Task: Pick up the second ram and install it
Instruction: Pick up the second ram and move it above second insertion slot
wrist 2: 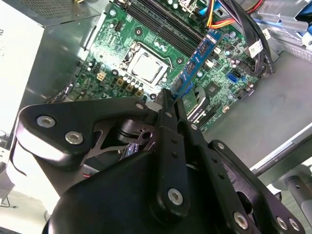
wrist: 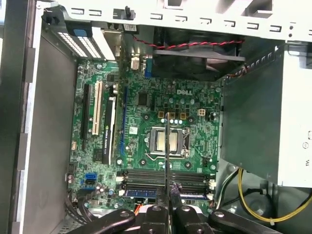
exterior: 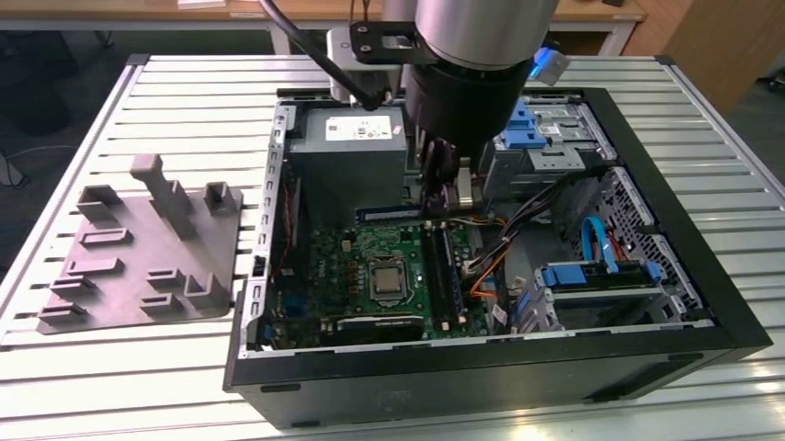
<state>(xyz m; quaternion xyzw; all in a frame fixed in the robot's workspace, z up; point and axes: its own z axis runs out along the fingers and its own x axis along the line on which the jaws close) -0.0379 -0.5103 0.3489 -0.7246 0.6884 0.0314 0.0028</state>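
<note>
Second ram (wrist 2: 197,61) between the fingers (wrist 2: 168,119), edge-on above the green motherboard (wrist 2: 122,27).

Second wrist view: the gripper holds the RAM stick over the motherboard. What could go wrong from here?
1. The second ram is clamped by one end in the gripper and lies crosswise to the memory slots. Pressed down in this orientation, it likely would not seat and might bend.
2. Orange and yellow cables lie close beside the slots, so the stick or the gripper could snag them.
</note>
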